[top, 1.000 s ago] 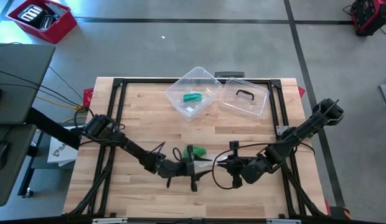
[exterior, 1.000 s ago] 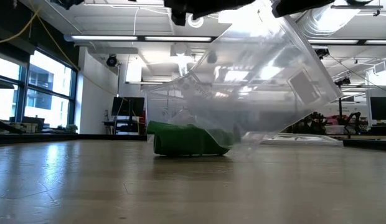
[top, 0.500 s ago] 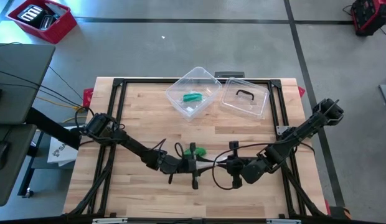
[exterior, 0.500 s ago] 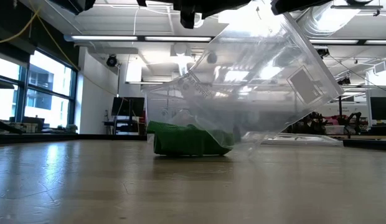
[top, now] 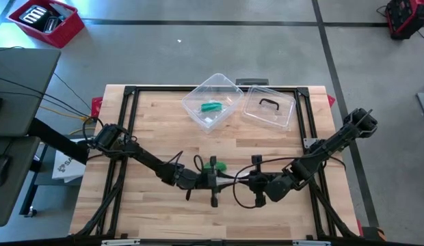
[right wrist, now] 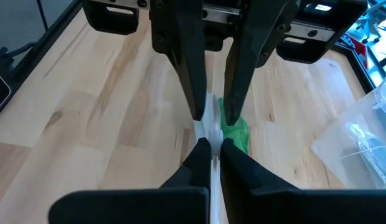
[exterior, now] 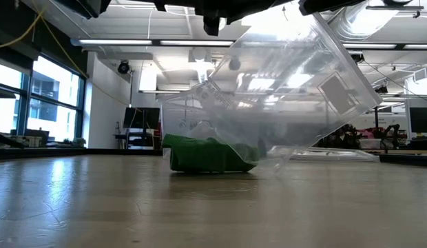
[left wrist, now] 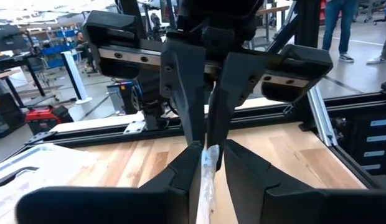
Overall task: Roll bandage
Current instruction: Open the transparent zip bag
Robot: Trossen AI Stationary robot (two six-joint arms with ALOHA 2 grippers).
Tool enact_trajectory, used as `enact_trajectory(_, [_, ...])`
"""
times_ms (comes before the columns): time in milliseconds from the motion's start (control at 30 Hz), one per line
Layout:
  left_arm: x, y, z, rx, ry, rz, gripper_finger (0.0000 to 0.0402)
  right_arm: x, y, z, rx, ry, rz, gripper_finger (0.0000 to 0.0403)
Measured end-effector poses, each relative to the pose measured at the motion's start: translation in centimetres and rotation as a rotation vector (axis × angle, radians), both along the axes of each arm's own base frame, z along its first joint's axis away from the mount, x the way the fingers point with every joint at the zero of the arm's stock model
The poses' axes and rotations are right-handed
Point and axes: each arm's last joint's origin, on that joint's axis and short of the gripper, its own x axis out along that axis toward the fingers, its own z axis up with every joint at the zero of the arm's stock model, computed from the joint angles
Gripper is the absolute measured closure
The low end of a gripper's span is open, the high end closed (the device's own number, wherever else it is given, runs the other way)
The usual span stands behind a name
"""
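Observation:
A white bandage (left wrist: pixel 207 180) is held as a narrow strip between my two grippers, above the table's middle near its front. My left gripper (top: pixel 213 182) reaches in level from the left and is closing on the bandage. My right gripper (top: pixel 236 182) slants down from the right, tip to tip with the left one, and is shut on the strip (right wrist: pixel 211 127). A green roll (top: pixel 216 165) lies on the wood just beyond the fingertips. My left gripper is closing its two fingers on the white strip (left wrist: pixel 209 160), coming in level from the table's left and lying along it. The strip is clear of the table. My right gripper pinches the same strip (right wrist: pixel 211 138) at its fingertips, slanting down from the table's right. Its fingertips meet the left gripper's.
A clear plastic box (top: pixel 213 102) holding a second green roll (top: pixel 212 107) sits tilted at the table's far middle. Its lid (top: pixel 268 109), with a black handle, lies to the box's right. Bare wood stretches to the left and right of the grippers.
My left gripper has hardly moved, but its two fingers have drawn closer together. The green roll has not moved.

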Motion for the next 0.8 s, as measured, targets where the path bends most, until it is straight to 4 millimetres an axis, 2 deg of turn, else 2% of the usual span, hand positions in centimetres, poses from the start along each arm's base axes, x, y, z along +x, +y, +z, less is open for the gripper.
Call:
enact_trajectory(267, [0.0, 0.0, -0.2, 0.008, 0.014, 0.004, 0.0394, 0.0, 0.0, 0.0, 0.002, 0.001, 0.001, 0.0400])
enact_trajectory(500, [-0.1, 0.0, -0.2, 0.011, 0.019, 0.028, 0.0400, 0.0, 0.0, 0.0, 0.007, 0.004, 0.005, 0.0392])
enact_trajectory(633, [-0.2, -0.2, -0.3, 0.017, 0.025, 0.055, 0.0401, -0.2, -0.1, -0.1, 0.032, 0.031, -0.015, 0.0342])
enact_trajectory(800, [-0.2, -0.2, -0.3, 0.018, 0.026, 0.054, 0.0401, 0.2, -0.2, 1.5, 0.085, 0.015, -0.046, 0.0273])
